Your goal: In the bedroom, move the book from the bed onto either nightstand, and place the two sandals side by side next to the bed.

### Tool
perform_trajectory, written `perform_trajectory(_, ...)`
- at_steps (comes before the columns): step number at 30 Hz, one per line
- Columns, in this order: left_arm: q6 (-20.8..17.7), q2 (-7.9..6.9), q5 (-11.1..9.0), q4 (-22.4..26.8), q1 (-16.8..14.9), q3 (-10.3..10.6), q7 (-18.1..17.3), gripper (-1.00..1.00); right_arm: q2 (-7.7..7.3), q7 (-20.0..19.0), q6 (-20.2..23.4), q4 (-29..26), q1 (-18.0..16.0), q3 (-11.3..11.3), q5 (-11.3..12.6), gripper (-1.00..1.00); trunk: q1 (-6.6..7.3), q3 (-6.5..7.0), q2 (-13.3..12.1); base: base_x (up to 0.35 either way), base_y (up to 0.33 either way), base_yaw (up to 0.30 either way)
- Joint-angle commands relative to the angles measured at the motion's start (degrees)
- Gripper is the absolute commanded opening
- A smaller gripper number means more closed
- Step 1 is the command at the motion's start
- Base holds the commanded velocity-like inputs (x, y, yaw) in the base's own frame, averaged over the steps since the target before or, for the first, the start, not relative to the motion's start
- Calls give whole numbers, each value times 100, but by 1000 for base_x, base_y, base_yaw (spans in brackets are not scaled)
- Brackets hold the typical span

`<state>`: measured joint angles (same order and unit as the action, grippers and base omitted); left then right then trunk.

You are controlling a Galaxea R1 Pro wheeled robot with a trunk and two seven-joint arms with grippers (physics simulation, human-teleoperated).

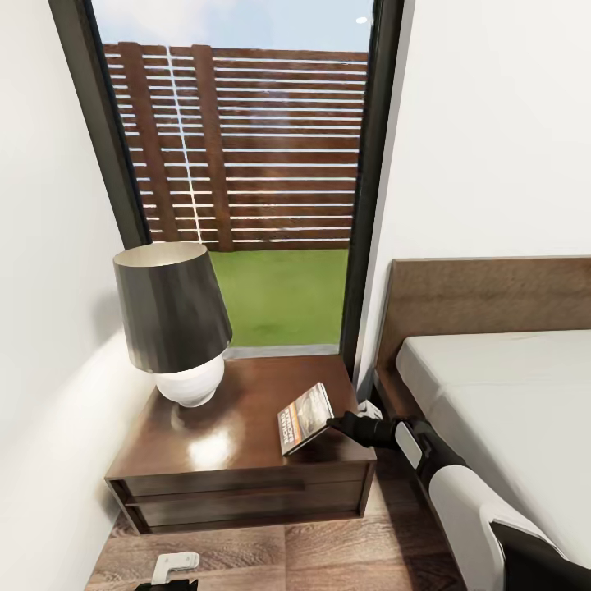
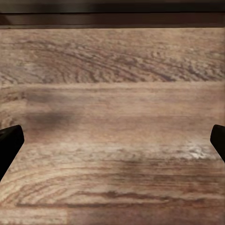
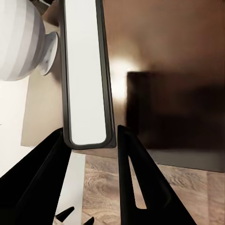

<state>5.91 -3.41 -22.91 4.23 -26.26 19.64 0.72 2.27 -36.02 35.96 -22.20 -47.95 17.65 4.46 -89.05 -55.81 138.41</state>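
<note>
A low dark wood nightstand [image 1: 222, 435] stands in the corner of the bedroom, between the white wall and the bed [image 1: 509, 394], under a tall dark-framed window [image 1: 246, 164]. On its glossy top sits a lamp [image 1: 176, 324] with a dark shade and a round white base. The drawer front below is closed, so nothing inside it can be seen.

The book [image 1: 304, 419] is tilted over the nightstand's front right part, its lower edge at or just above the top. The right gripper [image 1: 335, 424] holds it by one edge, black fingers [image 3: 136, 178] pressed on either side of its white pages.

The left gripper [image 2: 112, 138] hangs spread wide over the bare plank floor [image 2: 112, 70], holding nothing.
</note>
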Motion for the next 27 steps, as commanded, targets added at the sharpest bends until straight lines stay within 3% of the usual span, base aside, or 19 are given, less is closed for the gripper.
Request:
perform_trajectory(1,15,-1,-46,-1,-2,49,7,100,3,14,50,-4,-19,23,46,-100,1,-5,2,0,0,0)
perform_trajectory(11,16,-1,-43,-1,-2,49,7,100,-2,16,53,0,-89,61,46,-100,1,-5,2,0,0,0)
perform_trajectory(21,16,-1,-44,-1,-2,49,7,100,-14,7,64,11,-186,311,40,-100,1,-5,2,0,0,0)
perform_trajectory(27,16,-1,-42,-1,-2,49,7,100,-27,-4,281,13,-236,340,44,-100,1,-5,2,0,0,0)
